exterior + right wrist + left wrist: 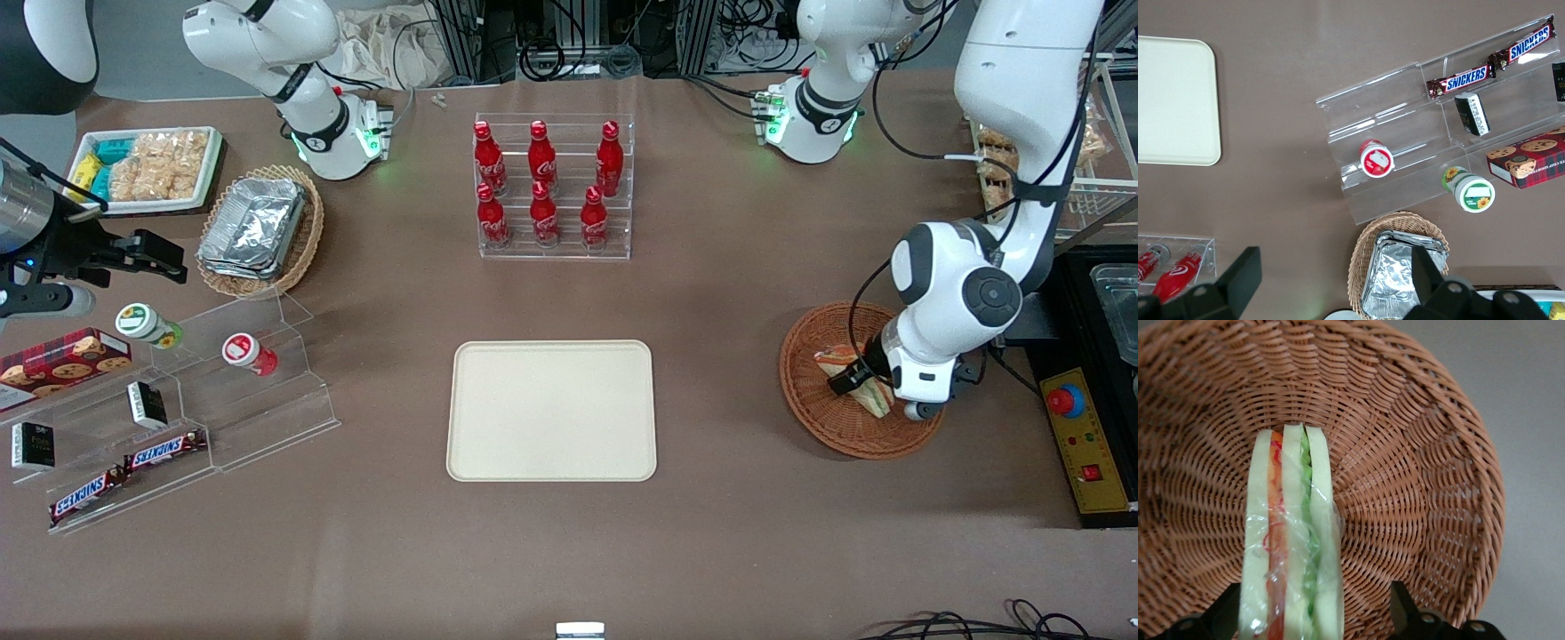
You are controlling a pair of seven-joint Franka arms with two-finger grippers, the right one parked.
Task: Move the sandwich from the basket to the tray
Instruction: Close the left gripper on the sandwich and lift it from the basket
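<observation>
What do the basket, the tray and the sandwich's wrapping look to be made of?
The basket looks like woven wicker, reddish-brown with visible strands. The tray looks like matte cream plastic or moulded fibre; which one cannot be told. The sandwich wears clear glossy film, creased and glinting. The left pincer is down in the basket, open around the sandwich.

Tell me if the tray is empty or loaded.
Empty: the tray shows only bare surface. The sandwich lies in the basket, between the gripper's open fingers.

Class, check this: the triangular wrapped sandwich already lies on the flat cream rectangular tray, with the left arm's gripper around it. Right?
Not quite. The triangular wrapped sandwich lies in the round reddish-brown wicker basket, as the left wrist view shows; the cream rectangular tray holds nothing. The gripper does straddle it, open.
</observation>
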